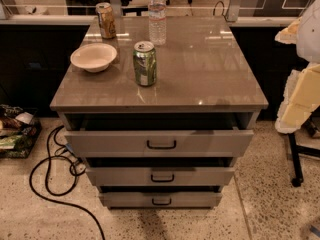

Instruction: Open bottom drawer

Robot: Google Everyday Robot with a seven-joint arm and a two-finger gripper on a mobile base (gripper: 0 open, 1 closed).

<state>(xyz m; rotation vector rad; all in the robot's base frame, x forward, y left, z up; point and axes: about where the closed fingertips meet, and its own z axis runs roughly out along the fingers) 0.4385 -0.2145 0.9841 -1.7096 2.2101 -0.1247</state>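
Cabinet top [210, 69]: grey, centre of my frame.
Upper left on it: bowl [93, 57], green can [144, 64], tan can [105, 20], bottle [157, 15].
Gripper [294, 115]: right edge.

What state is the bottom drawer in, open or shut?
Open a little: a dark gap shows above the bottom drawer front, narrower than above the top drawer. The gripper is at the right edge.

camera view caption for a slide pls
Grey cabinet bearing bowl, green can, tan can and water bottle; gripper at the right edge, apart from the bottom drawer.
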